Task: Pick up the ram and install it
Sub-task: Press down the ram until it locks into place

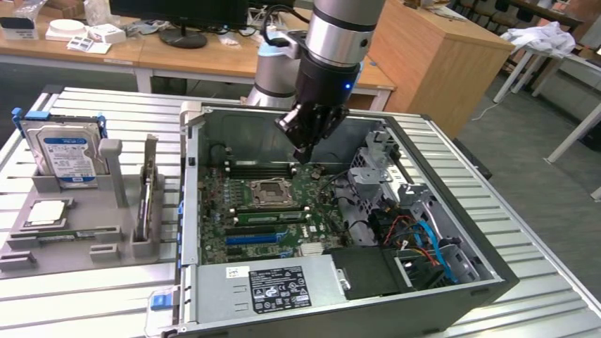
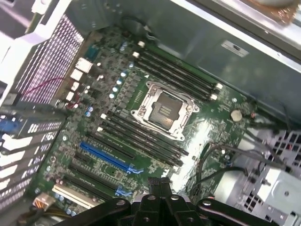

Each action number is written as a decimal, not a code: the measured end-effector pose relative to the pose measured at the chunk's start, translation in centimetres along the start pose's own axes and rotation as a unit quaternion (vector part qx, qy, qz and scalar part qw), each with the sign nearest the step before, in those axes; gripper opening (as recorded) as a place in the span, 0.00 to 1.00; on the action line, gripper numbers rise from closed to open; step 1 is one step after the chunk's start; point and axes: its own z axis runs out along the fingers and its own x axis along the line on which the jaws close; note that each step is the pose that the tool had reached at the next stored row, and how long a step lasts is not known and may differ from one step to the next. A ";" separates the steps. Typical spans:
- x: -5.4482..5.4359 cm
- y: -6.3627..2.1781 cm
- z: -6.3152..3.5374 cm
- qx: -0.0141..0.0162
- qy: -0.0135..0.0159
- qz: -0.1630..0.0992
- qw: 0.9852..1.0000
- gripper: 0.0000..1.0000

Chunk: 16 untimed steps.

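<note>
A narrow green stick, apparently the ram (image 1: 58, 234), lies in a slot of the grey holder (image 1: 75, 246) at the exterior view's left, outside the computer case. My gripper (image 1: 305, 153) hangs inside the open case (image 1: 441, 211), well away from that stick. It is high above the motherboard (image 1: 235, 232). The fingers (image 2: 160, 182) are shut together with nothing between them. The empty processor socket (image 2: 162, 109) sits between two banks of black slots (image 2: 141, 139), and only the far bank looks empty.
The holder also carries a silver hard drive with a blue label (image 1: 64, 151), a square silver processor chip (image 1: 47, 211) and a thin board standing on edge (image 1: 148, 186). The case walls, the drive cage (image 1: 376, 165) and cable bundles (image 1: 423, 239) crowd the exterior view's right.
</note>
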 end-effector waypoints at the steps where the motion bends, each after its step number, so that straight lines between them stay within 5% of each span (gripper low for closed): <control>1: 0.0 0.00 0.00 0.000 0.000 0.008 1.000 0.11; 8: 0.0 0.01 0.01 -0.002 0.001 0.011 1.000 0.11; 10: 0.0 0.00 0.00 -0.006 0.007 0.012 1.000 0.11; 14: 0.0 0.00 0.00 -0.014 0.023 0.016 1.000 0.11; 16: 0.0 0.00 0.00 -0.014 0.023 0.017 0.999 0.11</control>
